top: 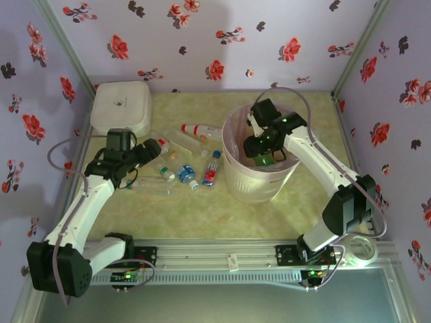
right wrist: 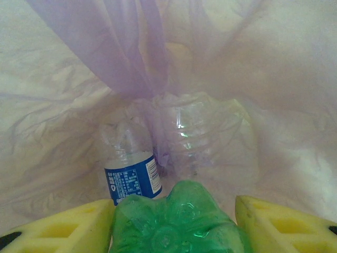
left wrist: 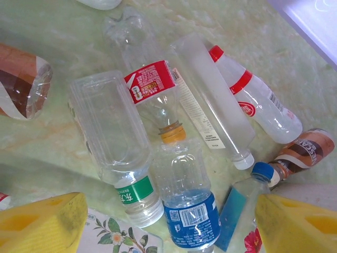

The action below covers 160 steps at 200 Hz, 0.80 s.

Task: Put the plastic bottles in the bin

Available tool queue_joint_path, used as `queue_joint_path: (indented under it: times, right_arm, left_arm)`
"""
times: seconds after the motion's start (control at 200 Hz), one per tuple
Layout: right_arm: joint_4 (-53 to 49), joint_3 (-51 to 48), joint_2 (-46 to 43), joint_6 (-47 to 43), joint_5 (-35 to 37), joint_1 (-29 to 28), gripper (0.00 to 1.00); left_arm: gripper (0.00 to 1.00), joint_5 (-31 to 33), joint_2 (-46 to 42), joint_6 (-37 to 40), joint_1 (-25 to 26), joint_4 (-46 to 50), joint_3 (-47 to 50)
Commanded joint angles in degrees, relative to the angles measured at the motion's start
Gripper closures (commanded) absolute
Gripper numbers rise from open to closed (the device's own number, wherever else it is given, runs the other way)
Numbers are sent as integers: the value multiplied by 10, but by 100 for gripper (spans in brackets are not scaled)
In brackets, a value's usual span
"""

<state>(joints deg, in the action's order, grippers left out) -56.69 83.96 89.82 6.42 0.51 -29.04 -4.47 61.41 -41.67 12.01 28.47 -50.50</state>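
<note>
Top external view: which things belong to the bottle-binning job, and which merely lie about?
Job: green plastic bottle; clear plastic bottles lying on the table; round white ribbed bin with pink liner.
Lying about: white rounded square lidded box.

Bottles (top: 187, 176) lie left of bin (top: 249, 185); box (top: 121, 108) behind them.

Pale green marbled tabletop (top: 202, 212) with scattered plastic bottles (top: 186, 176), a white bin (top: 252, 187), a white lidded box (top: 121, 108)
</note>
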Motion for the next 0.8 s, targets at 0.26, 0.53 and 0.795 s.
queue_joint_path:
  times: [0.26,0.53,0.795]
  right_arm:
    - [56,-44,48,10,12,-4,46]
    - [111,-96,48,27,36,-3,41]
    - [116,-97,39,22,45,-1,31]
  left_arm:
    - [17,14,-14,-2,-13,14,10]
    - [17,14,-18,2,-22,14,21]
    - [16,15,-21,-1,-38,23,30]
